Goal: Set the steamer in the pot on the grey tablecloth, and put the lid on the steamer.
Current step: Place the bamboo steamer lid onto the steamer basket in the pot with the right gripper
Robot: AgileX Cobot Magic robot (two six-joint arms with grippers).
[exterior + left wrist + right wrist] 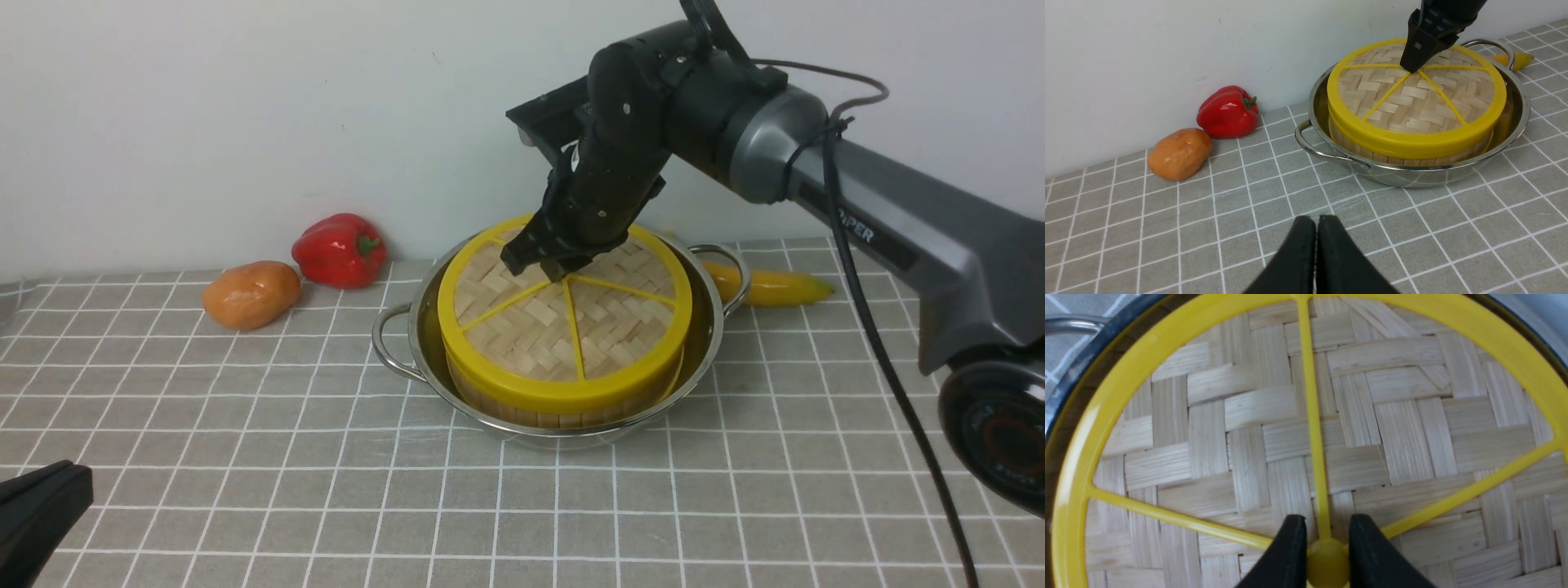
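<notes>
The shiny steel pot (712,327) stands on the grey tablecloth (326,474). The steamer (531,418) sits inside it, and only its wooden wall shows below the lid. The lid (620,327), woven with yellow rim and spokes, lies flat on the steamer. My right gripper (551,269) reaches down onto the lid's centre. In the right wrist view its fingers (1290,547) close on the yellow knob (1327,559) of the lid (1249,416). My left gripper (69,486) is shut and empty, high at the near left; its closed tips (1316,222) face the pot (1412,175).
A red pepper (339,249) and an orange potato-like vegetable (249,294) lie at the back left by the wall. A banana (767,286) lies behind the pot's right handle. The right arm stretches over the right side of the cloth.
</notes>
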